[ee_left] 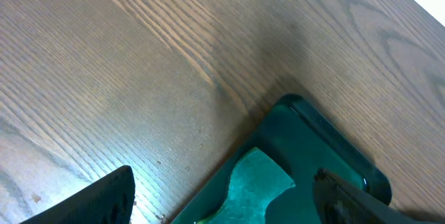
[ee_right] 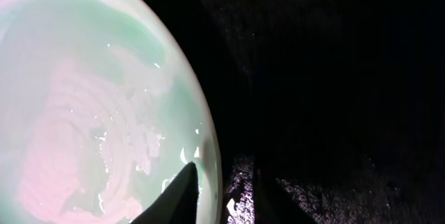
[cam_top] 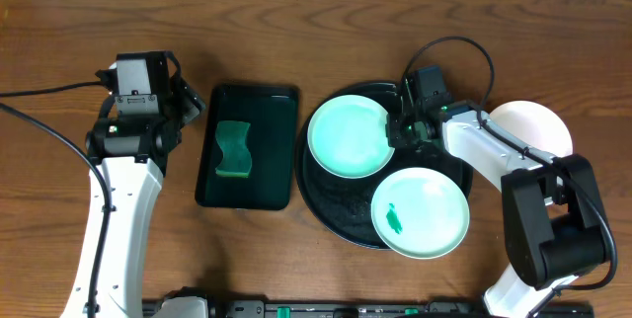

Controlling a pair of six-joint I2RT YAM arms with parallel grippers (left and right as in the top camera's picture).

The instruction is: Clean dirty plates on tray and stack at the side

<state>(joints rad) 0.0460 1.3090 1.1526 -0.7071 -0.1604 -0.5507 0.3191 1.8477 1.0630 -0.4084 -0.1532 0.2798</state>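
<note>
Two pale mint-green plates lie on the round black tray (cam_top: 331, 201). One plate (cam_top: 348, 136) at the tray's upper left looks clean; the other (cam_top: 420, 212) at the lower right carries a small green smear. A white plate (cam_top: 538, 125) rests on the table to the right of the tray. My right gripper (cam_top: 398, 130) straddles the clean plate's right rim. In the right wrist view, the inner finger (ee_right: 182, 193) lies over the plate (ee_right: 104, 99) and a bright gap shows between the rim and the outer finger, above the tray (ee_right: 334, 78). My left gripper (ee_left: 224, 179) hangs wide open, holding nothing.
A rectangular black tray (cam_top: 267, 120) left of the round one holds a green sponge (cam_top: 234, 149). In the left wrist view the sponge (ee_left: 257, 182) and that tray's corner (ee_left: 327, 140) lie between the left fingers. A black cable loops above the right arm (cam_top: 464, 46).
</note>
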